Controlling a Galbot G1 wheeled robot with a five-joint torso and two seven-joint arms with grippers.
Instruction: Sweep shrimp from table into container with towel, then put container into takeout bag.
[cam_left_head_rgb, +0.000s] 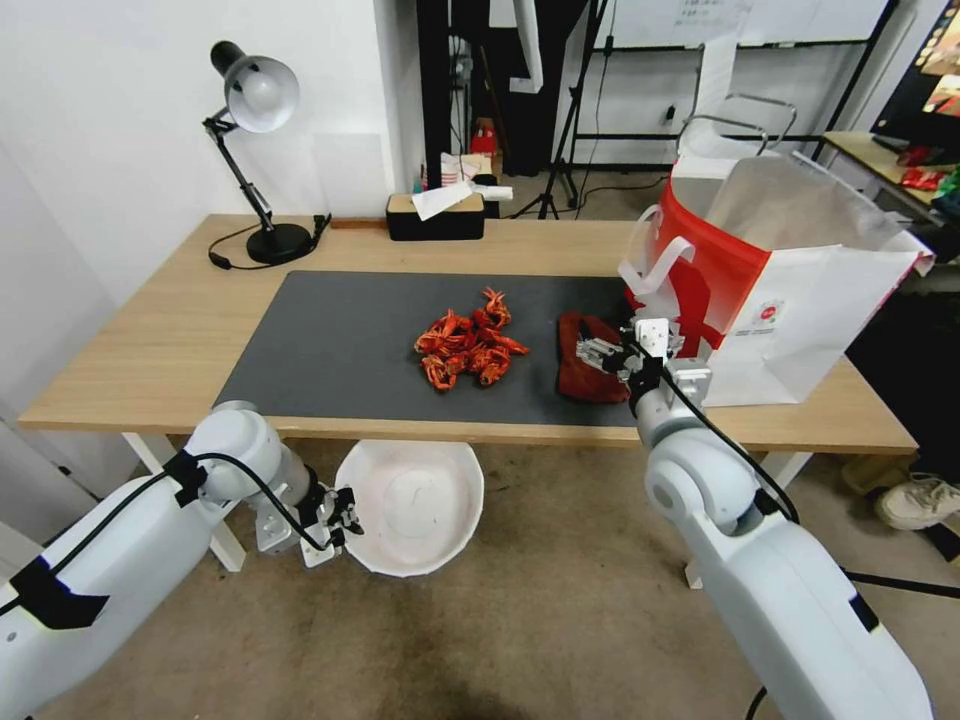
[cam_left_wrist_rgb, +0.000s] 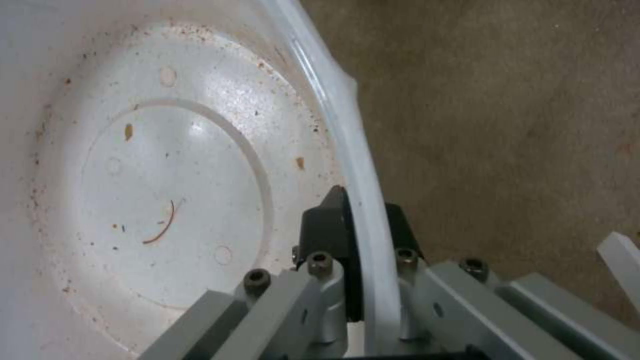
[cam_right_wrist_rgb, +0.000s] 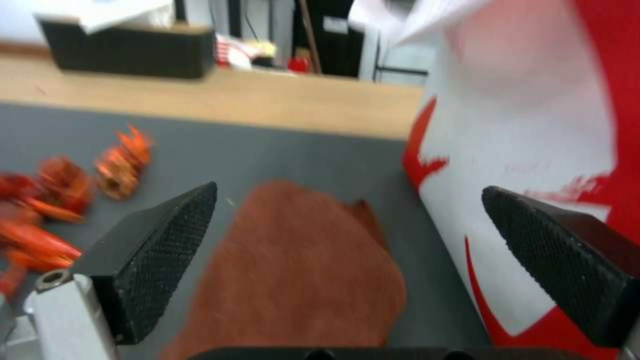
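Several orange-red shrimp (cam_left_head_rgb: 468, 345) lie heaped on the dark mat of the table (cam_left_head_rgb: 150, 340); they also show as shrimp (cam_right_wrist_rgb: 60, 200) in the right wrist view. The rust-red towel (cam_left_head_rgb: 582, 372) lies flat right of them, beside the takeout bag (cam_left_head_rgb: 790, 280). My right gripper (cam_left_head_rgb: 600, 352) hovers open just over the towel (cam_right_wrist_rgb: 300, 270), with the bag (cam_right_wrist_rgb: 527, 130) close by one finger. Below the table's front edge, my left gripper (cam_left_head_rgb: 343, 512) is shut on the rim of the white container (cam_left_head_rgb: 415, 505). The container (cam_left_wrist_rgb: 167, 190) is empty apart from stains.
A desk lamp (cam_left_head_rgb: 255, 150) and a black tissue box (cam_left_head_rgb: 436, 212) stand along the table's back edge. Another desk and tripod legs fill the room behind. A shoe (cam_left_head_rgb: 918, 498) lies on the floor at the right.
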